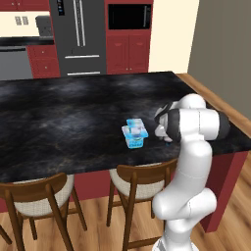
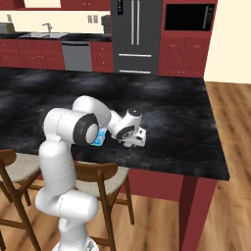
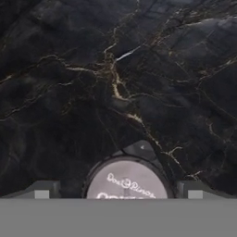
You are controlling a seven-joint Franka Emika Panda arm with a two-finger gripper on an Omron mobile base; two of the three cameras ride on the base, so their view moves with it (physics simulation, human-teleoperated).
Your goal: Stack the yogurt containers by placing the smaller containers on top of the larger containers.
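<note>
The tub (image 1: 135,133) sits near the dark counter's (image 1: 59,122) front edge with bare marble around, while the gripper (image 3: 118,193) hangs wide open, fingertips flanking the small cup's (image 3: 126,183) white lid untouched.

**Glossy white arm, dark joints**

The arm (image 1: 193,162) has smooth, rounded white shells joined by dark grey bands at elbow and wrist. Its white hand (image 2: 133,132) is boxy, with two small dark grey finger tips (image 3: 41,190).
</note>
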